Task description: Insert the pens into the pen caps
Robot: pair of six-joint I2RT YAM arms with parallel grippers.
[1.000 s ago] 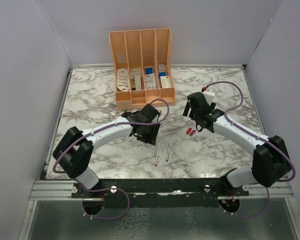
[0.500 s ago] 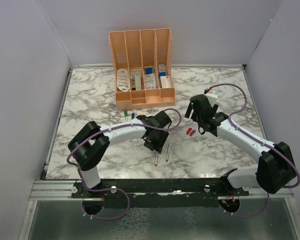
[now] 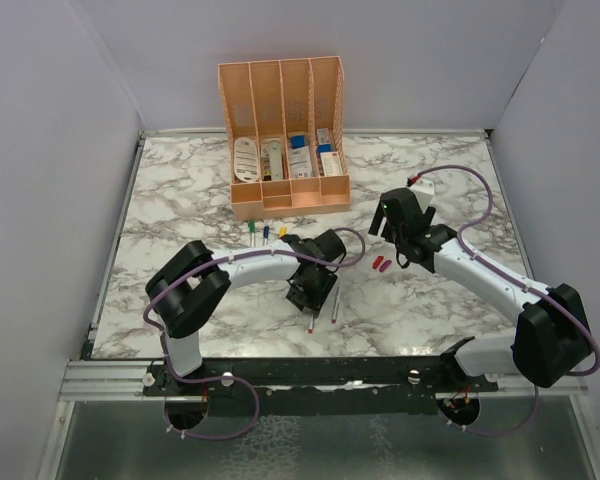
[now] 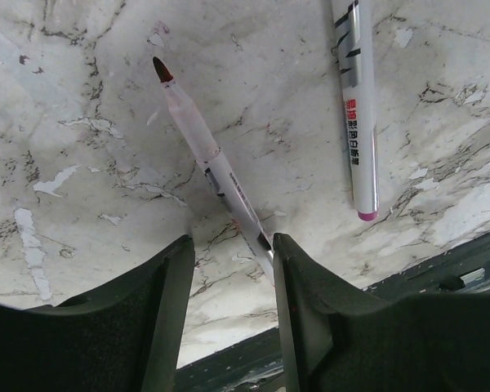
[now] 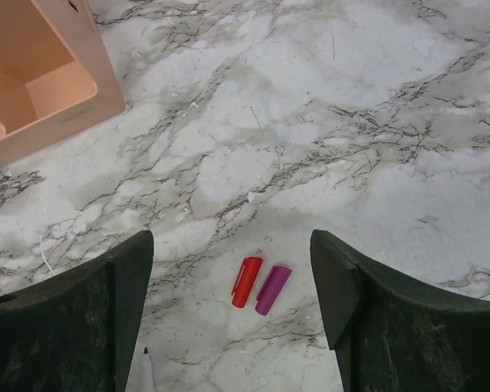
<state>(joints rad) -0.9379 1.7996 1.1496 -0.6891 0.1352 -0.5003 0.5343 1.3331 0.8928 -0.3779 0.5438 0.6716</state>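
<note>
Between left fingers [image 4: 147, 327]: red-tipped pen [image 4: 204, 151], rear hidden (gap loose, ungripped); right fingers [image 5: 90, 327] wide above red cap [image 5: 247, 282].

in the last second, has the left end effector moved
Yes: the left end effector shifted down and slightly right in the top view, away from the peach organiser, and now straddles the red-tipped pen.

- The organiser [image 3: 285, 198] stands at the back of the tabletop [image 3: 180, 200].
- Near the front edge, a pen [image 4: 216, 167] lies between the fingers of the left pincer [image 4: 233, 253], with a second pen [image 4: 355, 106] to its right.
- Further right, a cap [image 5: 247, 282] and a second cap [image 5: 273, 289] lie side by side below the right pincer [image 5: 229, 245].
</note>
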